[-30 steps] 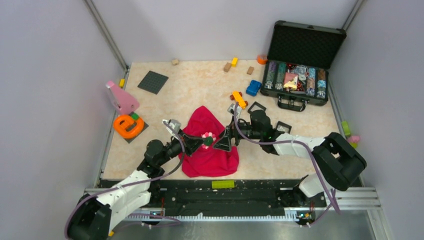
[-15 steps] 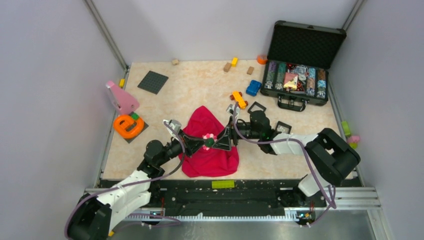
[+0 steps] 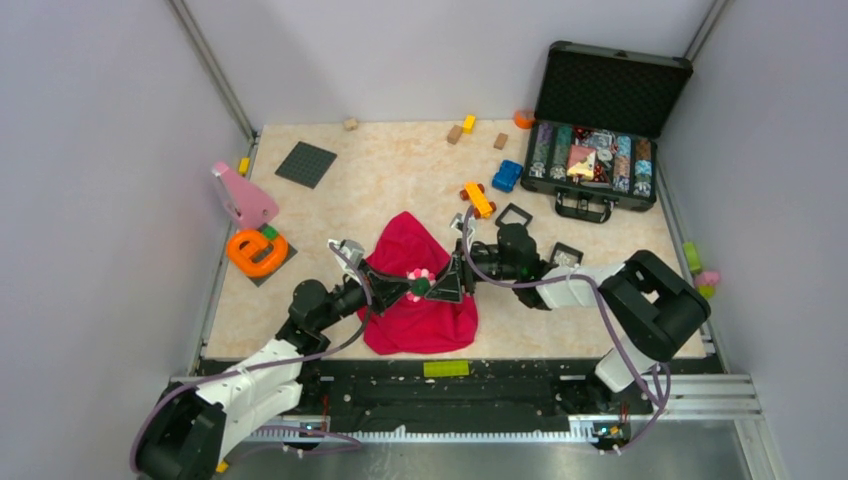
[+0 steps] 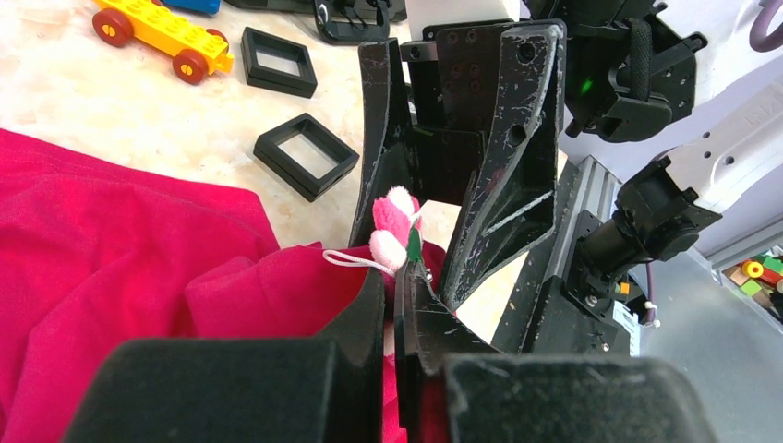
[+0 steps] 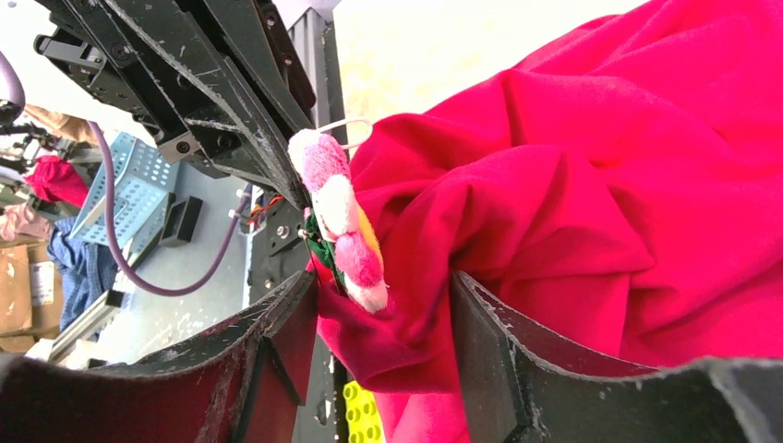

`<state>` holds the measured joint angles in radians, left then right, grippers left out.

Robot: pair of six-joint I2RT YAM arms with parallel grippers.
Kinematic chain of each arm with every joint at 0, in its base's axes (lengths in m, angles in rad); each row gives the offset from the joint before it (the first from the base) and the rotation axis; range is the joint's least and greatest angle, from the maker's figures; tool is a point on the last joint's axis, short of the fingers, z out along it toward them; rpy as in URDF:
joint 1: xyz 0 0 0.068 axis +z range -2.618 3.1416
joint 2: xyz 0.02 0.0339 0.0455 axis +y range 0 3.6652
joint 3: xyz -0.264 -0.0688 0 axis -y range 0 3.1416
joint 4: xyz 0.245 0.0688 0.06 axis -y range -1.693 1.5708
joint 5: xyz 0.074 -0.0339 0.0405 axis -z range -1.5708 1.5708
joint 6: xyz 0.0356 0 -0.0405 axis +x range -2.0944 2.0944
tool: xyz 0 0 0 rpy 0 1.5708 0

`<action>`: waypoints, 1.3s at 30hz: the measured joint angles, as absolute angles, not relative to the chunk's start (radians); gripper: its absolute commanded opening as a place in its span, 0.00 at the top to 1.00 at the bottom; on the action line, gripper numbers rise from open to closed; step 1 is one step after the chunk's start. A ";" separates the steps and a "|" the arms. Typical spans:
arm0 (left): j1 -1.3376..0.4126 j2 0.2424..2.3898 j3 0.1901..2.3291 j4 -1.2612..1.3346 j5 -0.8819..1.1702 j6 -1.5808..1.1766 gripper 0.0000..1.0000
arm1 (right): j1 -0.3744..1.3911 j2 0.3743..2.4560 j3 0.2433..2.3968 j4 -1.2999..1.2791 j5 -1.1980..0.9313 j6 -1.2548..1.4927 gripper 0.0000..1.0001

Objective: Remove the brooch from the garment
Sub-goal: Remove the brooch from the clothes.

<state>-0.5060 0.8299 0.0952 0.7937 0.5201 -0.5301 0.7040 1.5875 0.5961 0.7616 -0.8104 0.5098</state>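
Note:
The red garment (image 3: 420,310) lies bunched at the near middle of the table. The brooch (image 3: 418,280), with pink-and-white petals and a dark centre, sits on its raised fold. My left gripper (image 3: 398,289) comes from the left and is shut on the brooch's edge (image 4: 395,221) together with a fold of cloth (image 4: 277,286). My right gripper (image 3: 441,286) comes from the right and is open. Its fingers (image 5: 480,323) straddle the fold under the brooch (image 5: 337,212), which shows edge-on. The right gripper's fingers (image 4: 512,157) stand just behind the brooch in the left wrist view.
A yellow toy car (image 3: 478,198) and black square frames (image 3: 513,214) lie just behind the right gripper. An open case (image 3: 598,150) stands at the back right. An orange ring toy (image 3: 256,251), a pink piece (image 3: 243,197) and a dark baseplate (image 3: 305,164) are at the left.
My right gripper has moved a little to the left, closer round the brooch, and its elbow has swung left. The left gripper has held still.

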 measured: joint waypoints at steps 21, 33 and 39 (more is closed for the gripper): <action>-0.506 0.847 0.075 0.836 0.522 -0.549 1.00 | 0.712 1.624 0.596 0.842 -0.831 0.580 0.61; -0.506 0.867 0.060 0.878 0.508 -0.580 1.00 | 0.720 1.626 0.596 0.845 -0.813 0.596 0.67; -0.510 0.888 0.056 0.908 0.498 -0.601 1.00 | 0.720 1.626 0.597 0.844 -0.805 0.597 0.72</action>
